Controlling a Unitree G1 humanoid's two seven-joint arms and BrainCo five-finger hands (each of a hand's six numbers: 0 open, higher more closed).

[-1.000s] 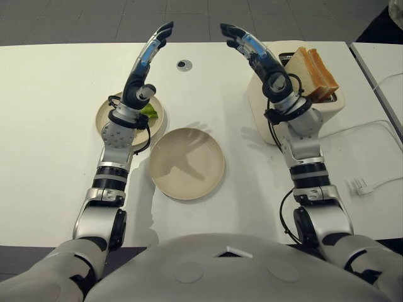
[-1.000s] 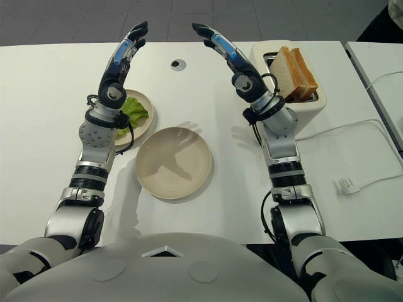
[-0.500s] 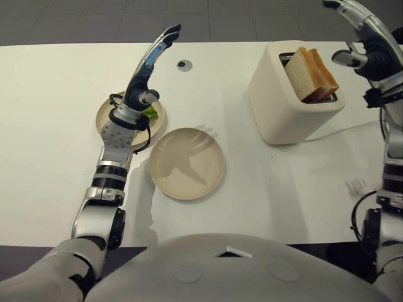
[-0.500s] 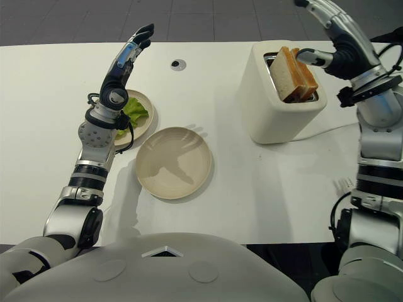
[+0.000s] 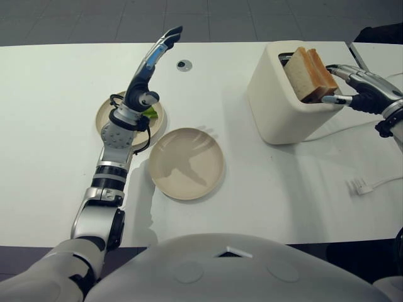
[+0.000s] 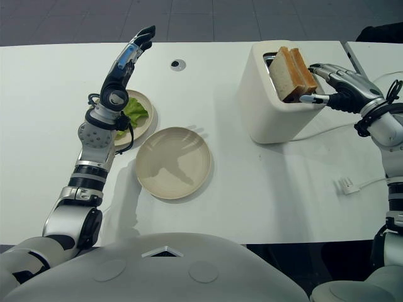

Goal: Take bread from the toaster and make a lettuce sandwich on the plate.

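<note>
Right hand (image 6: 343, 88) has dropped beside two bread slices (image 6: 291, 66) (one toaster (image 6: 267, 116)).

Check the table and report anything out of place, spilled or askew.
Nothing is spilled or damaged. One oddity: a white plug lies loose on the table to the right of the toaster, plugged into nothing. The bread slices stand in its slot as expected.
</note>
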